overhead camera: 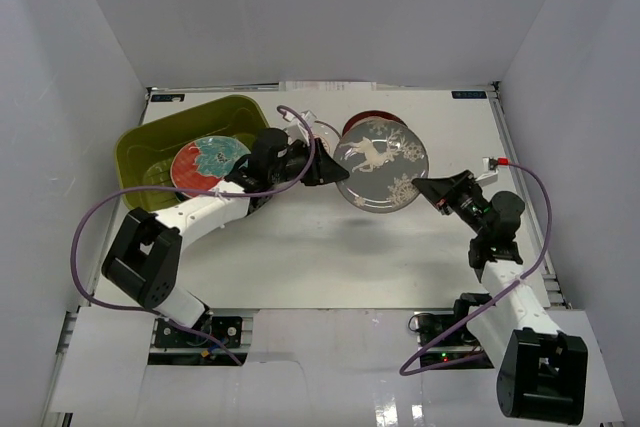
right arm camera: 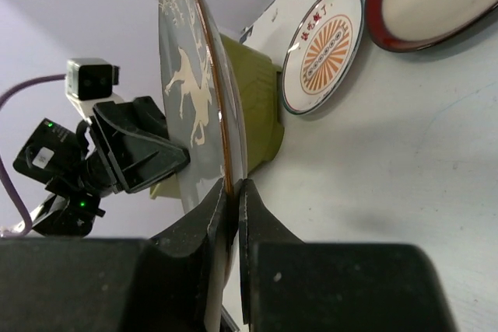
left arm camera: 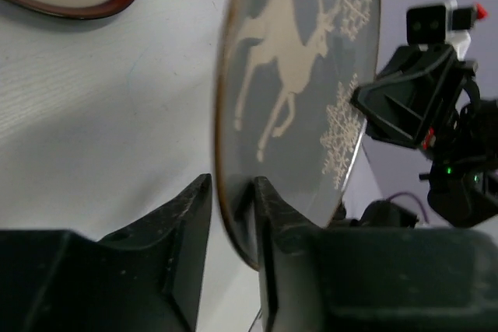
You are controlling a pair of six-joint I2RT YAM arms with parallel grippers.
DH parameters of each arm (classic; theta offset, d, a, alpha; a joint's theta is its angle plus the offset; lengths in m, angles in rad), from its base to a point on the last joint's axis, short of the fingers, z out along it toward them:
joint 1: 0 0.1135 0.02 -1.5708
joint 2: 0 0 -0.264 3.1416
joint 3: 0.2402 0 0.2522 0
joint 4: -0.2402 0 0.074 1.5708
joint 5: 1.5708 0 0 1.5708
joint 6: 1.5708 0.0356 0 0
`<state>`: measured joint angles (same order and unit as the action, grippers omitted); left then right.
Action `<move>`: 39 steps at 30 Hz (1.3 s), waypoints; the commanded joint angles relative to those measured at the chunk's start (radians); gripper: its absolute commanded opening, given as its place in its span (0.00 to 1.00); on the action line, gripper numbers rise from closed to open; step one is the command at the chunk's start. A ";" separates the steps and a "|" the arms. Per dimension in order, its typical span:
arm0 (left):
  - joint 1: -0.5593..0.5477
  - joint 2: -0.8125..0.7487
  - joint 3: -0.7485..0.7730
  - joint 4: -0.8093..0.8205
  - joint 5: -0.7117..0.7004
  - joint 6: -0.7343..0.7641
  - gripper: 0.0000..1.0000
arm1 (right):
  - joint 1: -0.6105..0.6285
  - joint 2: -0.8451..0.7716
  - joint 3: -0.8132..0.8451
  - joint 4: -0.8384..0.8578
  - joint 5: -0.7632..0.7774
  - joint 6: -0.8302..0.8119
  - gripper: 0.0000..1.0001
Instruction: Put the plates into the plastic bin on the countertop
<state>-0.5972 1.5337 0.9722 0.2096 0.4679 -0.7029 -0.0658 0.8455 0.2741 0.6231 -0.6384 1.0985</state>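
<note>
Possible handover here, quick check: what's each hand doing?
Left hand: straddles the grey deer plate rim; grip cannot be told.
Right hand: closed on that plate's rim.

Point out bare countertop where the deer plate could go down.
Bare: the wide near strip of countertop in front of the deer plate, and the far right corner. Crowded: the far left and middle, around the plastic bin and the red-rimmed plate.

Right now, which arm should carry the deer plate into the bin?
Left, probably. The left gripper straddles the rim of the deer plate on the side beside the plastic bin; the right gripper clamps the far rim.
</note>
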 commanded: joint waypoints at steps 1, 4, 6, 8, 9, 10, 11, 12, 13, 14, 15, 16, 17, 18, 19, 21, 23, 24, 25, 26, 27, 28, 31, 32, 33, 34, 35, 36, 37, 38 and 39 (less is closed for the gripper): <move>-0.006 -0.007 0.037 0.056 -0.008 0.003 0.35 | 0.037 -0.008 0.033 0.193 -0.053 0.064 0.08; -0.007 -0.036 0.022 0.044 -0.041 0.006 0.11 | 0.046 -0.002 0.025 0.187 -0.047 0.064 0.08; -0.007 -0.052 0.017 0.025 -0.070 0.016 0.09 | 0.058 0.012 0.027 0.188 -0.052 0.063 0.08; -0.006 -0.073 0.016 0.005 -0.072 0.020 0.01 | 0.064 0.030 0.034 0.188 -0.063 0.063 0.08; -0.006 -0.084 0.019 -0.007 -0.098 0.020 0.00 | 0.099 0.035 0.036 0.184 -0.063 0.063 0.11; -0.006 -0.098 0.016 -0.016 -0.116 0.014 0.00 | 0.104 0.040 0.037 0.179 -0.063 0.060 0.15; -0.003 -0.131 0.011 -0.027 -0.129 0.011 0.00 | 0.110 0.041 0.040 0.170 -0.061 0.057 0.28; 0.002 -0.153 0.003 -0.033 -0.141 0.008 0.00 | 0.116 0.041 0.042 0.162 -0.061 0.049 0.36; 0.023 -0.176 -0.001 -0.041 -0.146 -0.012 0.00 | 0.118 0.041 0.043 0.146 -0.061 0.041 0.44; 0.042 -0.231 -0.006 -0.061 -0.150 -0.027 0.00 | 0.123 0.034 0.051 0.130 -0.060 0.034 0.58; 0.097 -0.265 -0.022 -0.071 -0.143 -0.050 0.00 | 0.123 0.030 0.056 0.104 -0.061 0.017 0.63; 0.132 -0.300 -0.035 -0.078 -0.135 -0.100 0.00 | 0.123 0.026 0.059 0.093 -0.061 0.008 0.71; 0.173 -0.381 -0.050 -0.088 -0.126 -0.127 0.00 | 0.124 0.014 0.065 0.083 -0.063 -0.002 0.74; 0.212 -0.423 -0.078 -0.095 -0.115 -0.151 0.00 | 0.126 0.007 0.066 0.073 -0.061 -0.017 0.76; 0.297 -0.463 -0.085 -0.104 -0.095 -0.186 0.00 | 0.127 0.001 0.066 0.061 -0.063 -0.023 0.78; 0.409 -0.567 -0.089 -0.163 -0.092 -0.201 0.00 | 0.130 -0.006 0.066 0.052 -0.070 -0.038 0.79; 0.473 -0.616 -0.078 -0.255 -0.116 -0.193 0.00 | 0.132 -0.013 0.063 0.037 -0.073 -0.048 0.79; 0.528 -0.651 -0.066 -0.280 -0.132 -0.179 0.00 | 0.133 -0.014 0.060 0.029 -0.075 -0.057 0.79; 0.552 -0.661 -0.066 -0.309 -0.150 -0.167 0.00 | 0.133 -0.014 0.059 0.021 -0.073 -0.057 0.79; 0.582 -0.664 -0.047 -0.366 -0.181 -0.143 0.00 | 0.133 -0.016 0.059 0.003 -0.075 -0.071 0.78; 0.644 -0.665 -0.040 -0.390 -0.198 -0.124 0.00 | 0.133 -0.017 0.060 -0.009 -0.076 -0.080 0.78; 0.661 -0.661 -0.030 -0.435 -0.219 -0.109 0.00 | 0.133 -0.020 0.063 -0.023 -0.076 -0.100 0.78; 0.736 -0.641 -0.041 -0.460 -0.271 -0.061 0.00 | 0.135 -0.025 0.068 -0.068 -0.061 -0.133 0.77; 0.757 -0.633 -0.065 -0.454 -0.268 -0.060 0.00 | 0.135 -0.025 0.065 -0.077 -0.054 -0.150 0.77; 0.776 -0.623 -0.069 -0.450 -0.247 -0.050 0.00 | 0.135 -0.023 0.059 -0.072 -0.050 -0.149 0.77; 0.799 -0.609 -0.073 -0.449 -0.249 -0.046 0.00 | 0.136 -0.020 0.048 -0.065 -0.053 -0.147 0.76; 0.806 -0.584 -0.079 -0.452 -0.255 -0.041 0.00 | 0.136 -0.014 0.047 -0.060 -0.056 -0.150 0.76; 0.818 -0.575 -0.082 -0.454 -0.267 -0.032 0.00 | 0.136 -0.013 0.043 -0.062 -0.061 -0.157 0.76; 0.820 -0.569 -0.089 -0.452 -0.278 -0.015 0.00 | 0.136 -0.008 0.042 -0.065 -0.061 -0.163 0.76; 0.821 -0.566 -0.107 -0.447 -0.287 -0.010 0.00 | 0.136 -0.008 0.040 -0.069 -0.055 -0.179 0.76; 0.823 -0.566 -0.115 -0.443 -0.294 -0.003 0.00 | 0.136 -0.006 0.040 -0.074 -0.050 -0.187 0.76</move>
<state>0.2180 0.9970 0.8597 -0.3138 0.1810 -0.7296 0.0662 0.8387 0.3038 0.5461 -0.6880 0.9627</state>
